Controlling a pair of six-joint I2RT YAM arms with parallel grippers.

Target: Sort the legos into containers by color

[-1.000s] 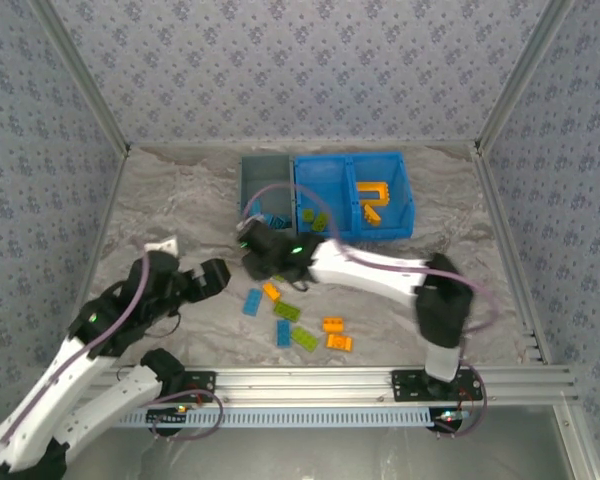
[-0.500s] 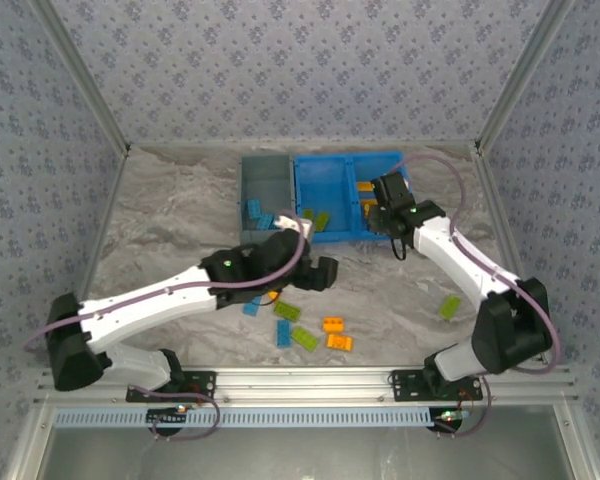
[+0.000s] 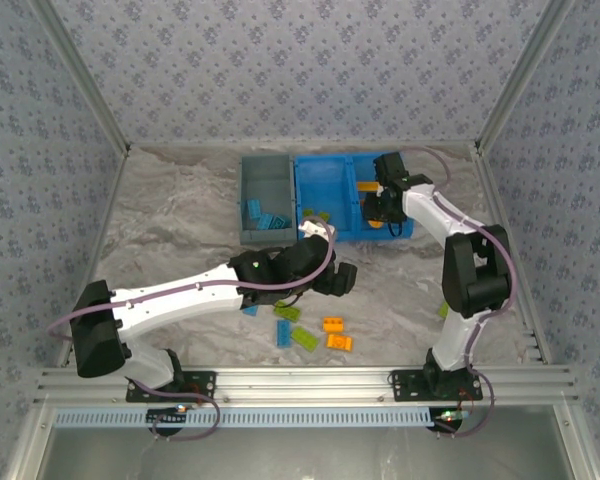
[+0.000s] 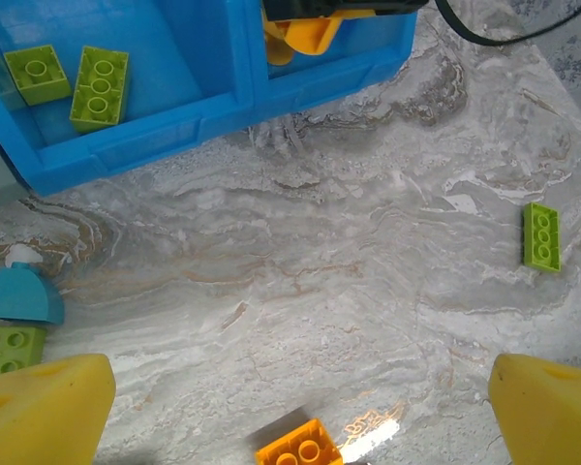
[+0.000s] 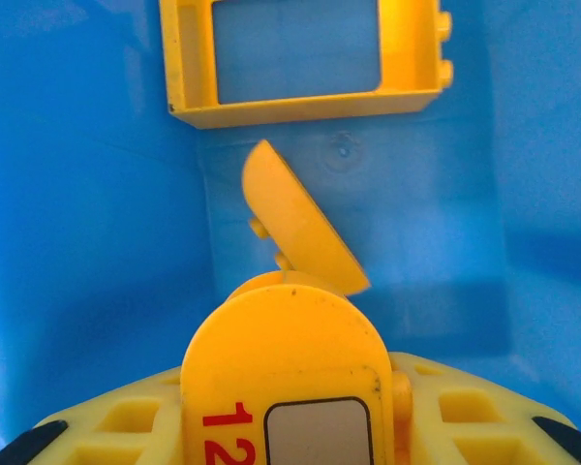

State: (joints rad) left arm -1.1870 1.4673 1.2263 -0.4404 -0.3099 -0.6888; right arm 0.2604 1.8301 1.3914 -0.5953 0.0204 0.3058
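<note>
1. Since half a second ago the right claw (image 3: 379,206) has stayed in the blue bin's (image 3: 325,185) right compartment while its arm has folded in closer. The left claw (image 3: 337,278) has slid slightly right.
2. The right claw is closed on a rounded orange brick (image 5: 289,373) marked "12", which stands upright between the pads.
3. In the right wrist view, an orange frame (image 5: 300,60) lies on the compartment floor with its long axis across the view. A curved orange piece (image 5: 295,225) leans nearer.
4. The left claw is wide open and holds nothing above the counter (image 4: 300,252). An orange brick (image 4: 295,448) lies between its tips.
5. The left wrist view shows a green brick (image 4: 541,235) whole, with its long axis up-down. From the top it is half hidden by the right arm.
6. Blue bricks (image 3: 270,220) lie in the grey bin (image 3: 265,180), and two green ones (image 4: 99,87) lie in the blue bin's left compartment.
</note>
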